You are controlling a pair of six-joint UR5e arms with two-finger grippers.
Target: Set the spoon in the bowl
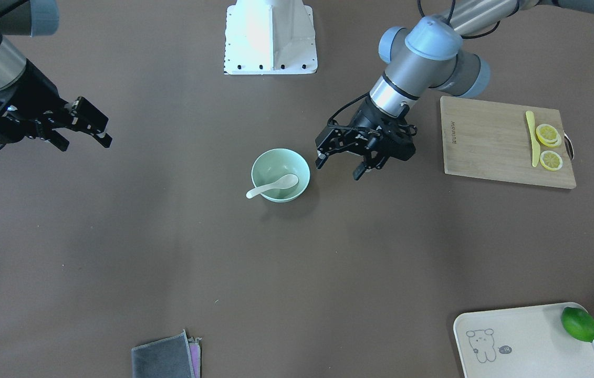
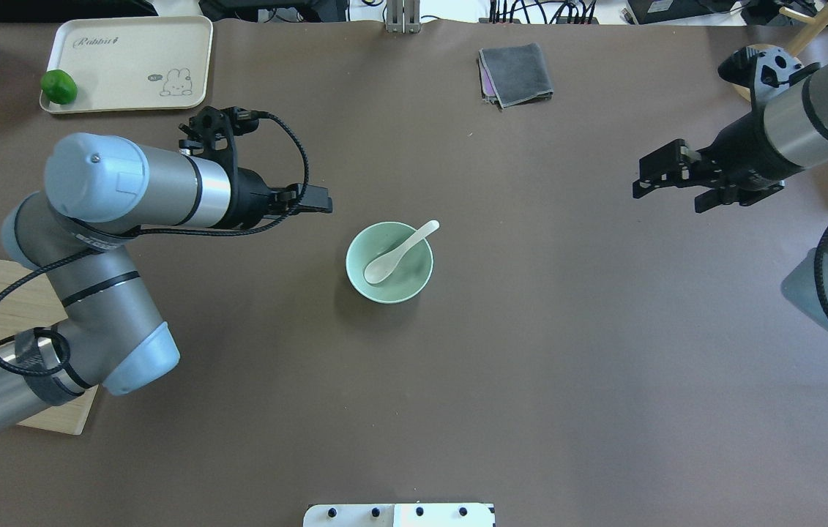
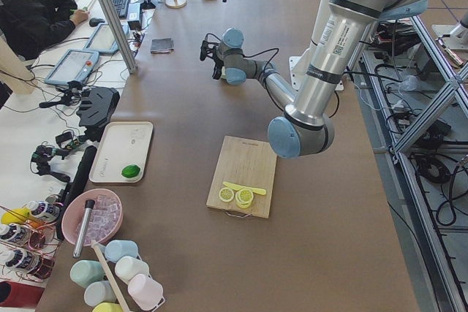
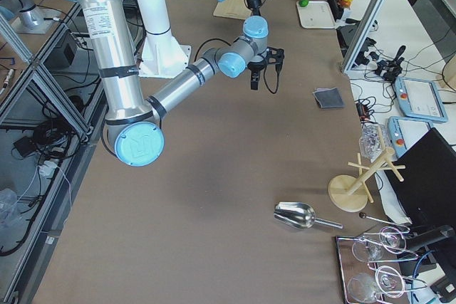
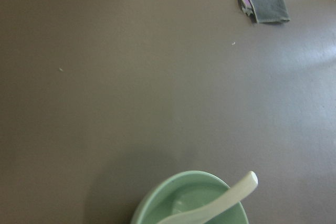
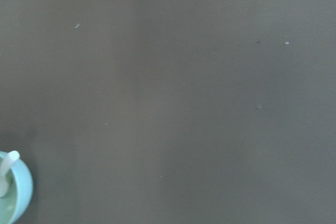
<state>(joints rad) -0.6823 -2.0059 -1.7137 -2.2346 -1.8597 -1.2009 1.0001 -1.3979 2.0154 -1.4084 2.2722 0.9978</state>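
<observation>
The white spoon [image 1: 273,186] lies in the mint-green bowl [image 1: 277,163] near the table's middle, scoop inside and handle sticking out over the rim. Both show from overhead, the spoon [image 2: 399,252] in the bowl [image 2: 408,282]. My left gripper [image 1: 340,169] is open and empty, hovering just beside the bowl; overhead it [image 2: 307,199] is to the bowl's upper left. The left wrist view shows the bowl [image 5: 157,196] and spoon handle [image 5: 236,192] at its bottom edge. My right gripper [image 1: 85,143] is open and empty, far off to the side, also seen overhead [image 2: 668,199]. The right wrist view catches the bowl's edge [image 6: 22,190].
A wooden cutting board [image 1: 486,142] carries lemon slices [image 1: 549,135] and a yellow knife [image 1: 533,139]. A cream tray [image 1: 528,341] holds a lime [image 1: 579,324]. A folded grey cloth [image 1: 164,357] lies at the table edge. The white robot base [image 1: 270,37] stands behind the bowl.
</observation>
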